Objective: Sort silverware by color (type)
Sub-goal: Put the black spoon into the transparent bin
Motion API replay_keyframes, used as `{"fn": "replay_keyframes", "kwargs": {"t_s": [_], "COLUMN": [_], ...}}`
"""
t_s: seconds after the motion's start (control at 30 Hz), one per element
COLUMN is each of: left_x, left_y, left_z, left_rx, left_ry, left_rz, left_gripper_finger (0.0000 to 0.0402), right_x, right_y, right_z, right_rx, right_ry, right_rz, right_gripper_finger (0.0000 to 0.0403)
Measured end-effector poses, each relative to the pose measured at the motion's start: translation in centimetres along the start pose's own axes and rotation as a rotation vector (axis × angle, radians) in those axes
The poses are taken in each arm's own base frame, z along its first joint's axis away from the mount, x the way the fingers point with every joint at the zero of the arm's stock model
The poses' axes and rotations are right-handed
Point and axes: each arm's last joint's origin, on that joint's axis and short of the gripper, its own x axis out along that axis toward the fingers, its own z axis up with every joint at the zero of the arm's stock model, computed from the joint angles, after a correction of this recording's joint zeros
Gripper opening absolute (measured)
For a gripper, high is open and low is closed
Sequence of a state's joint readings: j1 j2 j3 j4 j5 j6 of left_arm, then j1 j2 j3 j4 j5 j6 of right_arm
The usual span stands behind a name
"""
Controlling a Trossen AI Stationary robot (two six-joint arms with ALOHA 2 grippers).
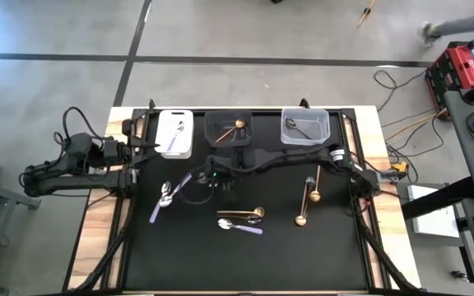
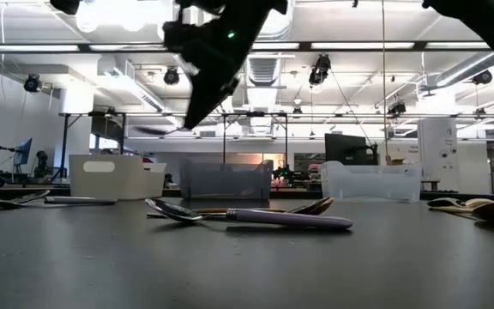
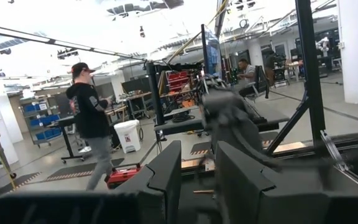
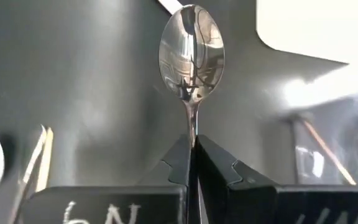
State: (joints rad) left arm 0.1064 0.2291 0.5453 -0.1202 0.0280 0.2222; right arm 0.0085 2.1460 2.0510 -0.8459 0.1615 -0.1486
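Lilac-handled spoon (image 2: 256, 216) on black table (image 2: 230, 266), bright workshop beyond.

A robotics lab or workshop, open-plan. Polished concrete floor (image 1: 245, 33) with dark tape lines at 12 o'clock of the table (image 1: 245, 255); strip-lit ceiling (image 2: 376, 43) with exposed ducting; black frame rigs (image 3: 309, 81), benches, blue storage bins (image 3: 42, 118); a person (image 3: 92, 130) walking past; a red equipment case (image 1: 461, 67) at 2 o'clock.

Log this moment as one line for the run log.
right gripper: shut on silver spoon, above mat | left gripper: idle by white bin
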Motion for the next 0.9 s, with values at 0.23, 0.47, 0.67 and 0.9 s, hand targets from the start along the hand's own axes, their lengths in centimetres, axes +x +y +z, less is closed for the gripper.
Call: {"fn": "replay_keyframes", "kwargs": {"t_s": [0.23, 0.47, 0.67, 0.9], "left_x": [0.1, 0.2, 0.2, 0.5], "left_y": [0.0, 0.0, 0.1, 0.2], "left_z": [0.1, 0.1, 0.2, 0.7], "left_rx": [0.0, 0.001, 0.013, 0.056], "left_ry": [-0.007, -0.006, -0.022, -0.07], "left_rz": [0.002, 0.001, 0.006, 0.019], "left_gripper_finger": [0.0084, 0.0084, 0.0084, 0.0084], "right_x": [-3.0, -5.4, -7.6, -9.9], "right_y": [-5.1, -9.9, -13.2, -15.6], "right_z": [-1.6, -3.8, -7.4, -13.0], "right_rx": [0.046, 0.081, 0.148, 0.247], "right_ry": [0.079, 0.107, 0.097, 0.053], "right_rz": [-0.042, -0.087, -0.141, -0.221], "right_gripper_finger": [0.0009, 0.0009, 0.0009, 0.0009]}}
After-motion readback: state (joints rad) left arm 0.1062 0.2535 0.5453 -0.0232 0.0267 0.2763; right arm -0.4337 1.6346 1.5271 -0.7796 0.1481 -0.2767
